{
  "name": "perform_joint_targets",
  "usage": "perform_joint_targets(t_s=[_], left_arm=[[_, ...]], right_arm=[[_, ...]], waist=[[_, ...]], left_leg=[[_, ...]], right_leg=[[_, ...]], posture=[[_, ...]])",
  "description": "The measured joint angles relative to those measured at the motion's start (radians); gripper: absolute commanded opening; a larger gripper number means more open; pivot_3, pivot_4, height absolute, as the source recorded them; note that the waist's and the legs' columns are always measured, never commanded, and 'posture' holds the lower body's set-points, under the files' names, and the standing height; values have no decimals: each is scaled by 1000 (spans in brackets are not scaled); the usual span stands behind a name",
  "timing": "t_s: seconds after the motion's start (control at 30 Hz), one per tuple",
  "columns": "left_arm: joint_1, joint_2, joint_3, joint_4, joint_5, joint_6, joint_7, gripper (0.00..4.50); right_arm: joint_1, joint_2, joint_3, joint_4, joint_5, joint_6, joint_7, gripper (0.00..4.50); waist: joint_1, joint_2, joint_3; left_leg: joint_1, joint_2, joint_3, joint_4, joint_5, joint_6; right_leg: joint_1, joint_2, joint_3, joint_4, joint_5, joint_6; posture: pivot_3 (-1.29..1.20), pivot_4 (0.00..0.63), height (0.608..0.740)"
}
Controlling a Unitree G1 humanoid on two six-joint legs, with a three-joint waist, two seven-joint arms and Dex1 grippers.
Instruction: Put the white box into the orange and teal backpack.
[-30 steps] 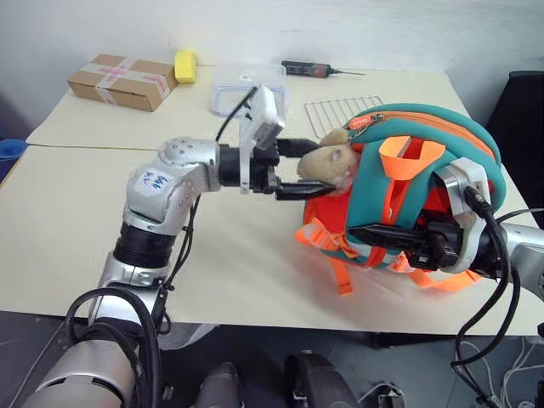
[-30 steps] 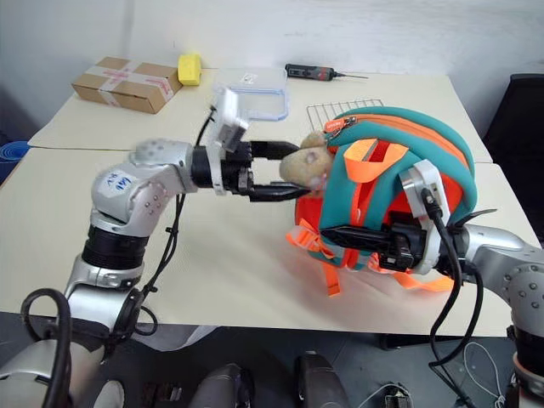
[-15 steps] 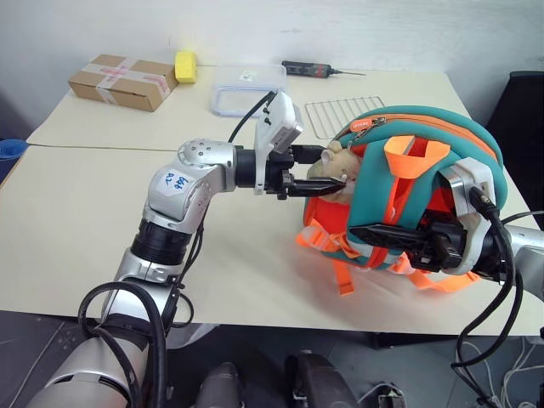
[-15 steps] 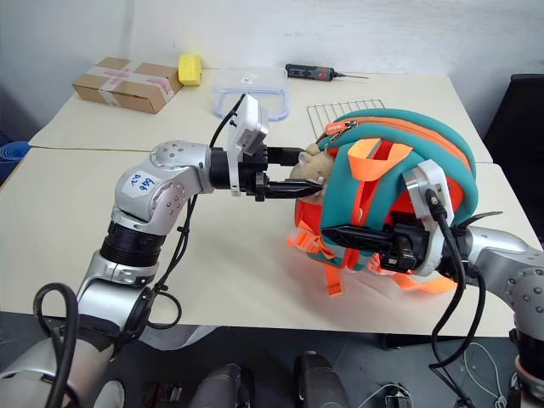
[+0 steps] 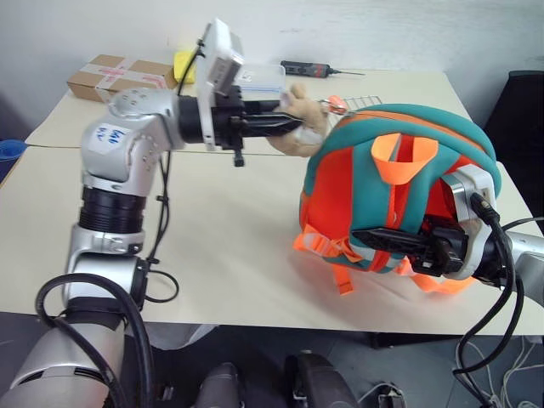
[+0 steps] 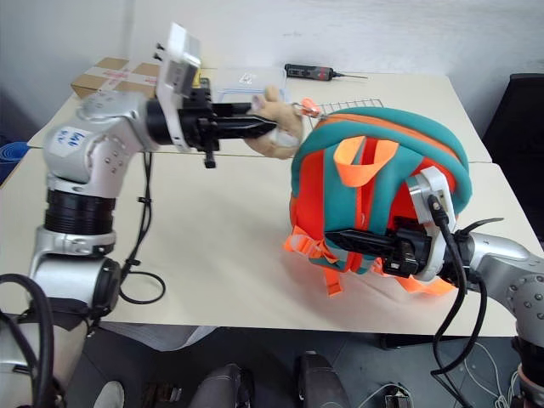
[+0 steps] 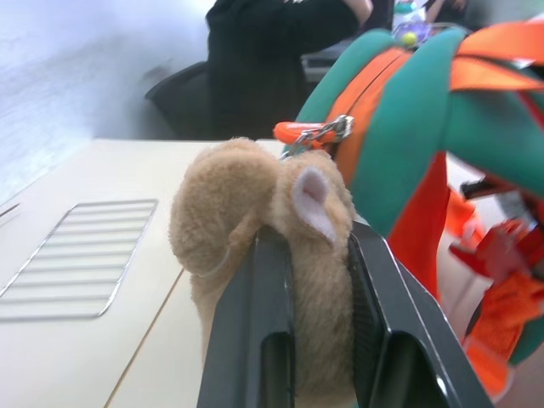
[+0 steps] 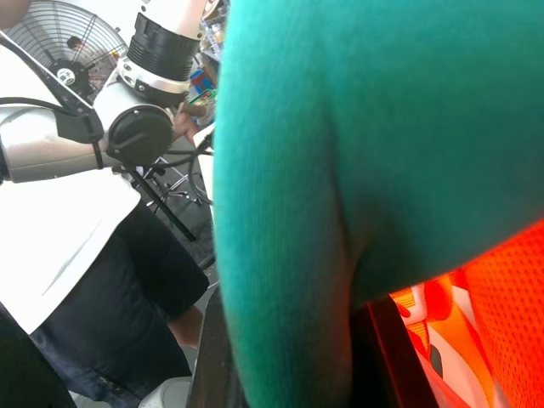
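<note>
- The orange and teal backpack (image 5: 395,200) stands at centre right of the frame on the table (image 5: 212,255).
- The right gripper (image 5: 374,240) is clamped on its teal strap at lower right.
- The left gripper (image 5: 285,126), at upper centre, pinches the tan plush toy (image 7: 255,229), raised off the table.
- Behind: a wire rack (image 7: 76,259), a cardboard box (image 5: 106,72), a clear container (image 6: 242,83).

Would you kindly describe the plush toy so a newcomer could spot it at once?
On the beige table stands an orange and teal backpack. By its upper corner, the left pincer is shut on a small plush toy, the only tan, furry thing there.
</note>
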Motion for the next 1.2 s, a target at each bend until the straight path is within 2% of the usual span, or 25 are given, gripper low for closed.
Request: perform_joint_targets(t_s=[0.07, 0.2, 0.3, 0.43, 0.53, 0.57, 0.67, 0.77, 0.97, 1.0, 1.03, 1.13, 1.2], left_arm=[[23, 35, -55, 58, 96, -130, -27, 411], [68, 31, -130, 119, 214, -300, -28, 411], [144, 16, -212, 100, 325, -469, -27, 411], [264, -73, -263, 17, 334, -463, -25, 411], [281, -92, -275, -40, 354, -445, -9, 411], [282, -95, -272, -49, 356, -430, -1, 754], [297, -103, -234, -63, 316, -328, 3, 1684], [331, -56, -141, -139, 196, -152, -31, 2628], [411, 122, 76, -260, -14, 113, -76, 4494], [423, 149, 110, -261, -40, 147, -79, 4500], [431, 172, 142, -263, -67, 177, -82, 4500], [438, 256, 250, -294, -166, 289, -84, 4500], [440, 326, 341, -304, -227, 357, -84, 4500]], right_arm=[[11, 0, -16, -1, 0, -3, -4, 0], [18, 0, -16, -5, 0, -5, -7, 0], [19, 0, -16, -4, 0, -17, -9, 0], [17, 0, -14, -4, -11, -31, -9, 0], [10, 13, -6, -5, -63, -68, -21, 0], [8, 14, 2, -4, -96, -85, -31, 0], [17, -6, 33, -3, -198, -125, -21, 965], [76, -111, 13, 20, -262, -136, 81, 2001], [246, -334, -245, 220, -340, -149, 431, 4062], [261, -360, -292, 276, -352, -144, 480, 4367], [270, -380, -334, 324, -362, -138, 522, 4465], [306, -442, -423, 477, -420, -135, 637, 4465], [291, -453, -455, 579, -469, -170, 660, 4465]], waist=[[1, 0, 0], [3, 0, 0], [2, 0, 0], [3, 0, 0], [2, 0, 0], [2, 0, 0], [3, 0, 0], [2, 0, 0], [3, 0, 0], [3, 0, 0], [3, 0, 0], [2, -1, 0], [-2, -1, 0]], left_leg=[[0, 0, 0, 0, 0, 0], [-1, 0, 0, 0, 0, 0], [0, 0, 0, 0, 0, 0], [-1, 0, -1, 1, 0, 0], [-1, 0, -1, 1, 0, 0], [-1, -1, -1, 1, 0, 1], [-1, -1, -1, 1, 0, 1], [-2, -1, -1, 0, 0, 1], [0, -1, -3, 0, 0, 1], [1, -1, -3, 0, 0, 1], [1, -1, -3, 1, 0, 1], [1, -1, -3, 0, 0, 1], [1, -1, -3, 0, 0, 1]], right_leg=[[0, 0, 0, 0, 0, 0], [0, -1, 0, 0, 0, 0], [0, -1, 0, 0, 0, 0], [0, -1, -1, 0, 0, 0], [0, -1, -1, 0, 0, 0], [0, -1, -1, 1, 0, 0], [0, -1, -1, 1, 0, 0], [0, -1, -1, 0, 0, 0], [2, -1, -2, -1, 0, 0], [3, -1, -2, -1, 0, 0], [3, -1, -2, -1, 0, 0], [3, -1, -2, -1, 0, 0], [3, -1, -2, -2, 0, 0]], posture=[[0, 150, 740], [0, 150, 740], [0, 150, 740], [0, 150, 740], [0, 150, 740], [0, 150, 740], [0, 150, 740], [0, 150, 740], [0, 150, 740], [0, 150, 740], [0, 150, 740], [0, 150, 740], [0, 150, 740]])
